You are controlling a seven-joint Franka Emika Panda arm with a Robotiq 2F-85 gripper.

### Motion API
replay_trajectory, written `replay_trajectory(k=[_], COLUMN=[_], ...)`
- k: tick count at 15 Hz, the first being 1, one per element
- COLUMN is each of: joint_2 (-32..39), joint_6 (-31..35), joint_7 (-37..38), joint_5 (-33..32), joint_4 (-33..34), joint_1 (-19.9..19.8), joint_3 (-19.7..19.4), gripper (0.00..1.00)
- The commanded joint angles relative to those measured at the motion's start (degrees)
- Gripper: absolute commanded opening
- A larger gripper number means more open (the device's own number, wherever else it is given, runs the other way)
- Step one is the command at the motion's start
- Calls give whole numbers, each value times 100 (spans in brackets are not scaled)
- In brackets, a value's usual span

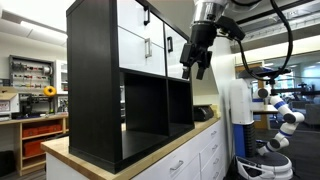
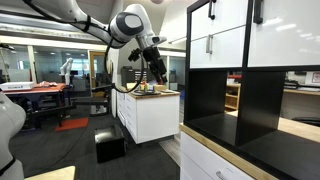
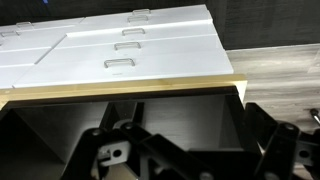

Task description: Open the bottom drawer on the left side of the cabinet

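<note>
Cabinet (image 1: 95,90) stands on the wood-topped counter (image 1: 100,158). The bottom drawer (image 1: 135,50) sits flush and closed in the upper left cubby, under its twin. The gripper (image 1: 197,68) hangs at three o'clock of that drawer, apart from the fronts. In the wrist view its fingers (image 3: 100,150) are spread, with nothing between them.

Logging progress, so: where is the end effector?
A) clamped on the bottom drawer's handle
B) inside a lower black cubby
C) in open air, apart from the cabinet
C: in an exterior view the end effector hangs apart from the cabinet, touching neither it nor the bottom drawer.
</note>
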Motion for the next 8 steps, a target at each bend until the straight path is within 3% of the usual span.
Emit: replay_trajectory(k=[1,8], joint_2=[-71,47], joint_6=[1,195], joint_7=[23,90], joint_5=[-237,-648], joint_4=[337,955], joint_1=[-7,-117], joint_3=[15,-11], gripper=[100,100])
